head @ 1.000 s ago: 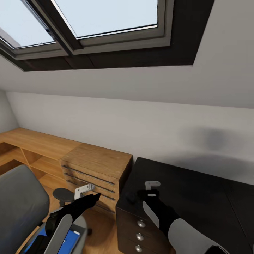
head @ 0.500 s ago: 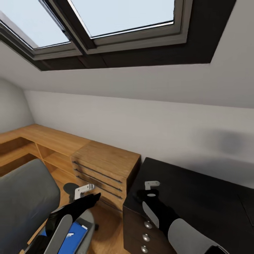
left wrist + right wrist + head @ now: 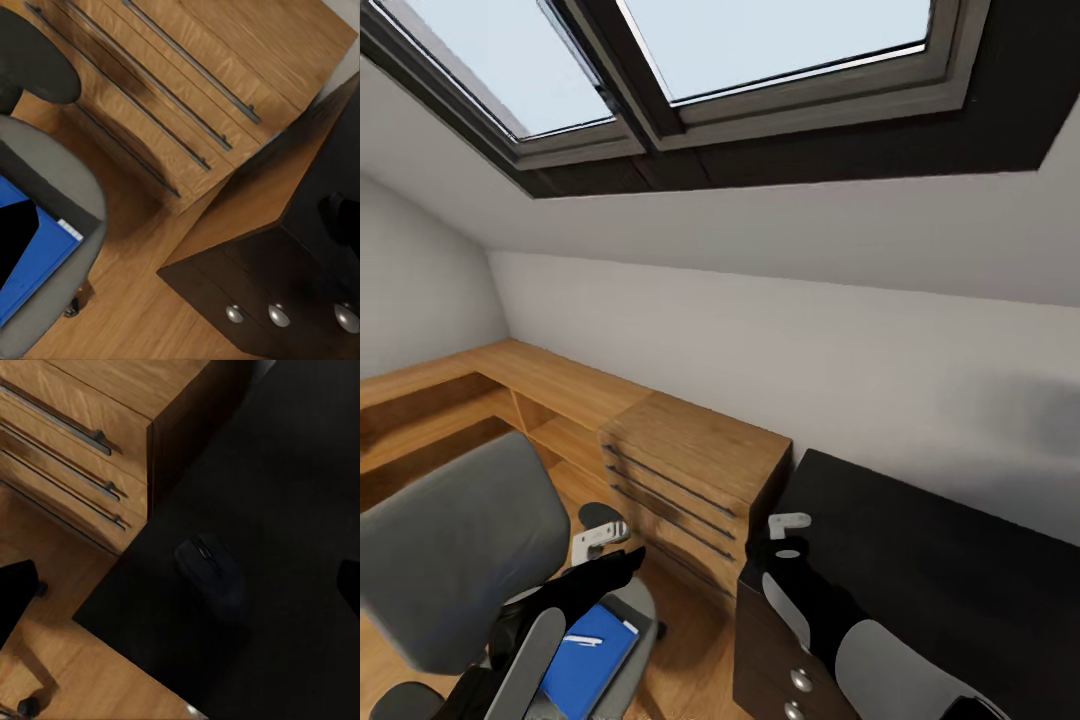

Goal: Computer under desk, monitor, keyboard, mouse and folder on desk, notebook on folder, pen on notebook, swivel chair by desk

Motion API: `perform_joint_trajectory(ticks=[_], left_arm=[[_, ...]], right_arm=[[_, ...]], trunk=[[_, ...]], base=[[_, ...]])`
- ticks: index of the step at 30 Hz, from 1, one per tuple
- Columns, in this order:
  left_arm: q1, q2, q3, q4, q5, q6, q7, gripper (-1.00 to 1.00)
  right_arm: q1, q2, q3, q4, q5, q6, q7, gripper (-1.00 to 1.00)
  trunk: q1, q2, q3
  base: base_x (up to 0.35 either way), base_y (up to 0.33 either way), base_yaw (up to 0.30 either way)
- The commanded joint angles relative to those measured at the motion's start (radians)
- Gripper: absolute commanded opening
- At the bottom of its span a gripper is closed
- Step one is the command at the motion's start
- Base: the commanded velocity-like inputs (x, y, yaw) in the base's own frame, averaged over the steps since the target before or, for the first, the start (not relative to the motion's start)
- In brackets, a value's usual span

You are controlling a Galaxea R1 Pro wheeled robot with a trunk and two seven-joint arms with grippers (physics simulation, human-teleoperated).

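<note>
Folder (image 3: 588, 662) lies on swivel chair (image 3: 455, 548) seat, left of desk (image 3: 950, 560); wooden drawer unit (image 3: 695, 470) stands between them

Head camera looking forward and down over both arms, taking in skylight, wall, desk (image 3: 920, 560). Left wrist camera looking down at wooden drawer unit (image 3: 187, 97), desk corner. Right wrist camera viewing same corner closer.

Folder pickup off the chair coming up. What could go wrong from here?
The pen lies loose on the folder, so tilting the folder may roll it off. The swivel chair could roll away when pressed. The mouse sits near the desk corner, easily knocked off by the right arm.
</note>
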Motion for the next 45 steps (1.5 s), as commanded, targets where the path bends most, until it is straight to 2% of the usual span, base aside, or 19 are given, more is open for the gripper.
perform_joint_trajectory(ticks=[1,10,45], left_arm=[[-0.001,0.001,-0.002,-0.001,0.01,0.001,0.01,1.0],[-0.002,0.001,-0.002,-0.001,0.011,0.001,0.01,1.0],[-0.001,0.002,-0.002,0.0,0.012,0.002,0.01,1.0]], right_arm=[[-0.001,-0.001,0.007,-0.002,-0.007,0.005,-0.009,1.0],[-0.001,-0.002,0.007,-0.003,-0.008,0.005,-0.009,1.0],[-0.001,-0.003,0.002,-0.06,-0.019,0.016,-0.012,1.0]], trunk=[[0.001,-0.003,-0.003],[0.001,-0.003,-0.007],[0.001,-0.003,-0.007]], base=[[0.0,0.0,0.246],[0.0,0.0,0.159],[0.002,-0.017,0.003]])
